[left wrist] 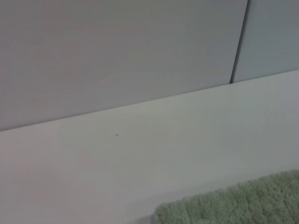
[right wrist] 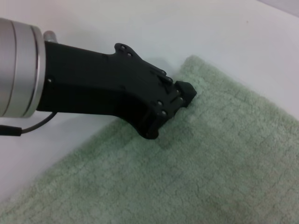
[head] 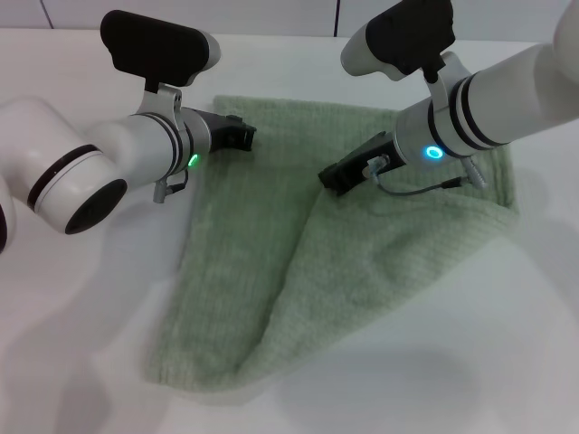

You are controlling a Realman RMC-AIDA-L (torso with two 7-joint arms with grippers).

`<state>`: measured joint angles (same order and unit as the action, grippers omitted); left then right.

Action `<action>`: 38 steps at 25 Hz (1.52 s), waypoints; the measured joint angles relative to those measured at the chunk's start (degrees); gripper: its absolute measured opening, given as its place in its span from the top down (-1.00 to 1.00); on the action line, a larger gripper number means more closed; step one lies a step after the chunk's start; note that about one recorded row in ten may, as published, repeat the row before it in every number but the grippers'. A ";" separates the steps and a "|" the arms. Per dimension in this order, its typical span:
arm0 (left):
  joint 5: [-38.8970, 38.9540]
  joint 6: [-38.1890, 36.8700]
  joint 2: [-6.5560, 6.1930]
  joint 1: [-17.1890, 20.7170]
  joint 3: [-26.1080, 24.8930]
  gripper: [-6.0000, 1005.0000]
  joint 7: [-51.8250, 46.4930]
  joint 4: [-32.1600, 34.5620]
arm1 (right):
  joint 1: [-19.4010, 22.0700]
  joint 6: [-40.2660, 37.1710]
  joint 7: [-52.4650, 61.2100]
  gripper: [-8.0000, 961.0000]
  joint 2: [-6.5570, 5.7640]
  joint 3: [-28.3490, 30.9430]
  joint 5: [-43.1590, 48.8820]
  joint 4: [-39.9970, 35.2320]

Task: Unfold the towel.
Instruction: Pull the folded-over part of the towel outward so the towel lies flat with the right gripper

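Left end effector (head: 242,134) closed over towel (head: 271,271) far corner, right end effector (head: 331,177) grip unclear, mid-towel

A white table (head: 81,362) meets a pale panelled wall (left wrist: 117,51) split by 2 dark vertical seams (left wrist: 239,42)

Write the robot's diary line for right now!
towel: partly folded | left gripper: shut, far edge | right gripper: over middle
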<state>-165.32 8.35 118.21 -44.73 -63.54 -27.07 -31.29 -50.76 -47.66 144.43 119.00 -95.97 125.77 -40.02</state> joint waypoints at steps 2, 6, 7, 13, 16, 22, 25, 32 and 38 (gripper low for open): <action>0.00 0.00 0.00 0.00 0.00 0.99 0.00 0.00 | 0.00 0.00 -0.01 0.91 0.00 0.00 0.00 0.00; 0.00 0.00 0.00 0.09 0.00 0.99 0.00 0.00 | 0.05 -0.04 -0.02 0.93 0.00 0.00 0.00 -0.10; 0.00 0.00 0.00 0.14 0.00 0.99 0.00 0.00 | 0.05 -0.10 -0.02 0.93 0.00 0.00 0.00 -0.12; 0.00 -0.07 0.00 0.30 -0.06 0.99 0.00 0.00 | 0.14 -0.67 -0.03 0.93 0.00 -0.25 0.00 -1.07; 0.00 -0.12 0.00 0.35 -0.09 0.99 0.00 0.00 | 0.82 -1.89 -0.02 0.93 0.00 -0.30 0.17 -2.72; 0.00 -0.22 0.00 0.35 -0.09 0.99 0.00 0.00 | 3.61 -5.18 1.39 0.93 -0.07 0.24 3.38 -8.81; 0.05 -0.10 0.00 0.35 -0.13 0.99 0.46 0.00 | 5.06 -7.88 3.08 0.93 -0.08 0.77 6.79 -12.92; 0.12 -0.01 -0.04 0.39 -0.31 0.99 0.86 0.00 | 7.07 -13.73 7.50 0.93 0.05 0.53 14.32 -20.50; 0.11 0.00 -0.07 0.42 -0.35 0.99 0.88 0.00 | 7.10 -17.75 7.73 0.93 -0.06 0.84 15.21 -24.00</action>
<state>-165.22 8.35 118.13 -44.31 -63.90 -26.19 -31.28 -43.66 -65.42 152.16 118.94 -95.13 140.98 -64.02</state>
